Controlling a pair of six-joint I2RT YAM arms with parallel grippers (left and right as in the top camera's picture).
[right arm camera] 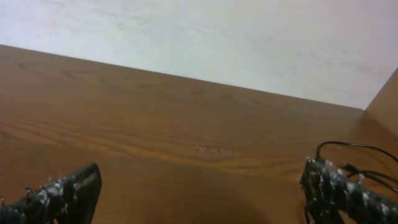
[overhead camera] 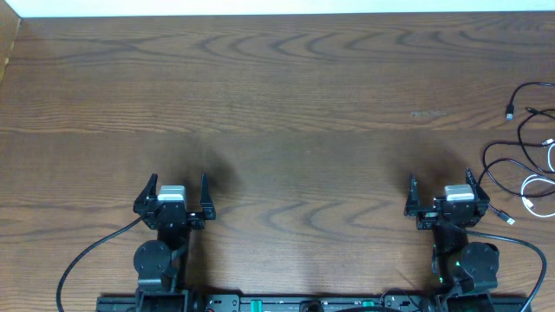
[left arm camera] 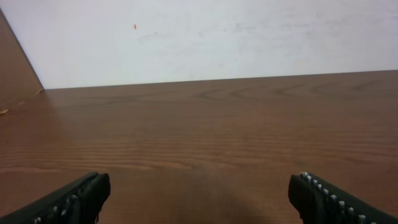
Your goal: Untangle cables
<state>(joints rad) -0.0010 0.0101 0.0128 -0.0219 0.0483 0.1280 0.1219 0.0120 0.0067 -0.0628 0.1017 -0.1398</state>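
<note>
The cables (overhead camera: pixel 531 156) lie tangled at the table's right edge: thin black cords in loops, and a white cord (overhead camera: pixel 539 186) among them. In the right wrist view a black cable loop (right arm camera: pixel 354 149) shows at the right, behind the right finger. My right gripper (overhead camera: pixel 440 184) stands open just left of the tangle, nothing between its fingers; in its own view it is (right arm camera: pixel 200 186). My left gripper (overhead camera: pixel 179 182) is open at the front left, far from the cables, and in its own view (left arm camera: pixel 199 190) only bare wood lies between the fingertips.
The wooden table (overhead camera: pixel 277 95) stretches away from both grippers to a white wall (left arm camera: pixel 205 37) at the back. A wooden side panel (overhead camera: pixel 9 43) rises at the far left, and another (right arm camera: pixel 384 96) at the right. Thick black arm cables (overhead camera: pixel 87 256) trail near the front edge.
</note>
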